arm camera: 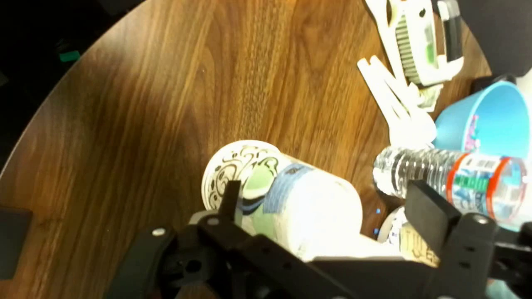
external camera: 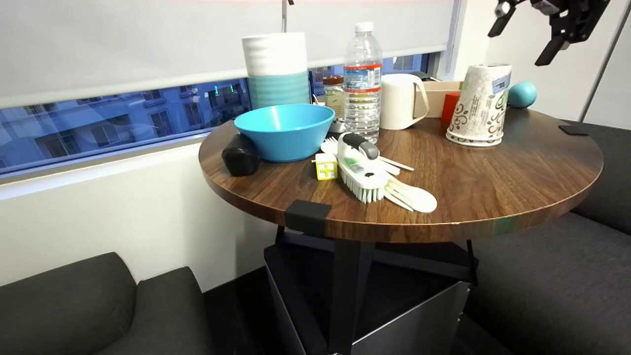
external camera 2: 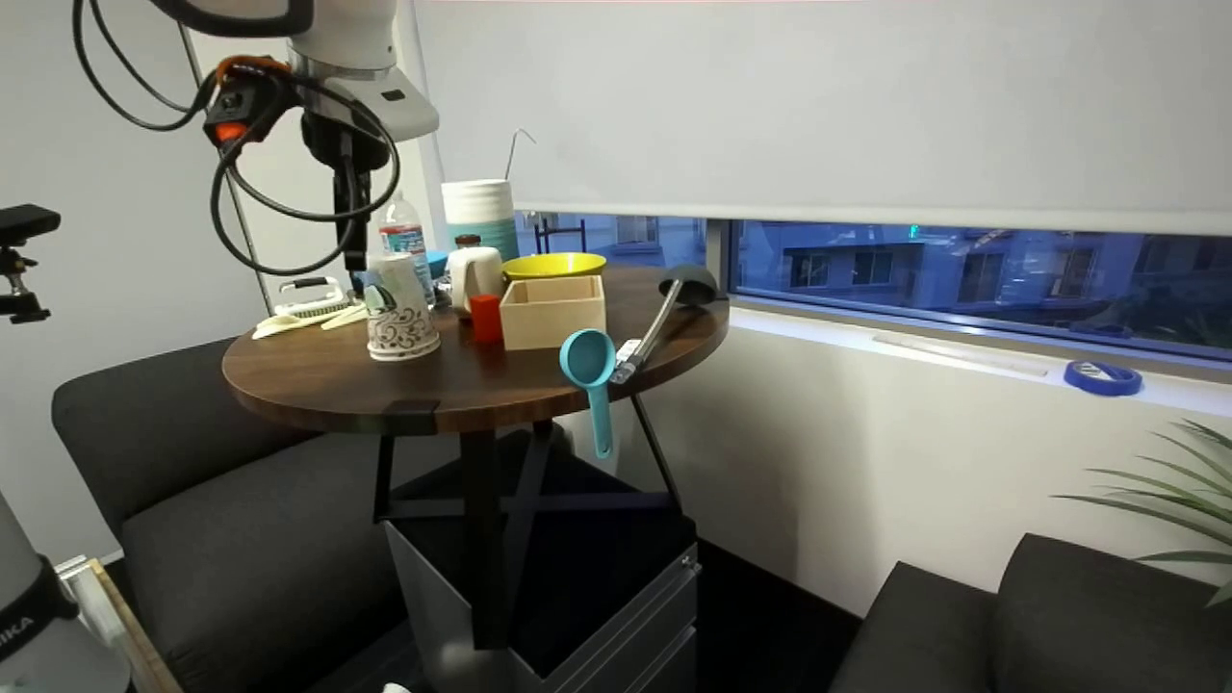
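A patterned paper cup point(external camera: 477, 106) stands upside down on the round wooden table, its wide rim on the wood. Above it in an exterior view hangs my gripper point(external camera: 521, 47), its two black fingers wide apart with nothing between them. In the other outside picture the fingertips point(external camera 2: 356, 258) appear just above and beside the cup point(external camera 2: 399, 313). From the wrist, the gripper point(arm camera: 324, 189) spans the cup point(arm camera: 286, 195), whose upturned base shows bright white below the jaws. One finger overlaps the cup's side in that view; contact cannot be made out.
A water bottle point(external camera: 364, 88), a white mug point(external camera: 397, 101) and a red block point(external camera 2: 487, 318) stand near the cup. Further off are a blue bowl point(external camera: 286, 130), a scrub brush point(external camera: 362, 170) on pale cutlery, a wooden box point(external camera 2: 553, 313) and a turquoise scoop point(external camera 2: 589, 358) over the edge.
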Controlling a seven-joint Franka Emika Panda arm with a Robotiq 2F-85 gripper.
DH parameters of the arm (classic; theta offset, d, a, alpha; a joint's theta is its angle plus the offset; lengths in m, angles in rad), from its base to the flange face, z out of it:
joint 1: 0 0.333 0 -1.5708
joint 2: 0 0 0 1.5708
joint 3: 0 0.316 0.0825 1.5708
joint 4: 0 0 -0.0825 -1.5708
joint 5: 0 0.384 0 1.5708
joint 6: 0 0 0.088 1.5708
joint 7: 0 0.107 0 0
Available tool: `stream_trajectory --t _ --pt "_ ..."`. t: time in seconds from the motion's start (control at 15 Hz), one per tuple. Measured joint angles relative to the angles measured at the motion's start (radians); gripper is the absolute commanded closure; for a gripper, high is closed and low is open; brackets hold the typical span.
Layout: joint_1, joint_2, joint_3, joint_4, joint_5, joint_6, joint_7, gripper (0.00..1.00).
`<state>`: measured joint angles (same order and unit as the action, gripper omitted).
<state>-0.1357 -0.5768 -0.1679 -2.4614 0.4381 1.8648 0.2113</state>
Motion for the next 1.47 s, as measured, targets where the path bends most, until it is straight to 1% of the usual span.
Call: stream_trajectory --t 0.2,0.4,0.73,0.93,1.13,1.47 --pt "-0.02 0.053 0.032 0.017 0.002 0.098 0.136 0.0" --pt "-0.05 0.097 0.056 0.037 -0.006 0.121 0.264 0.0" --pt "-0.06 0.121 0.056 0.049 -0.007 0.117 0.293 0.0" --pt "-0.062 0.146 0.027 0.046 0.008 0.102 0.294 0.0" --pt "-0.064 0.182 -0.005 0.047 0.048 0.076 0.307 0.0" --pt "-0.086 0.235 -0.02 0.064 0.099 0.018 0.426 0.0"
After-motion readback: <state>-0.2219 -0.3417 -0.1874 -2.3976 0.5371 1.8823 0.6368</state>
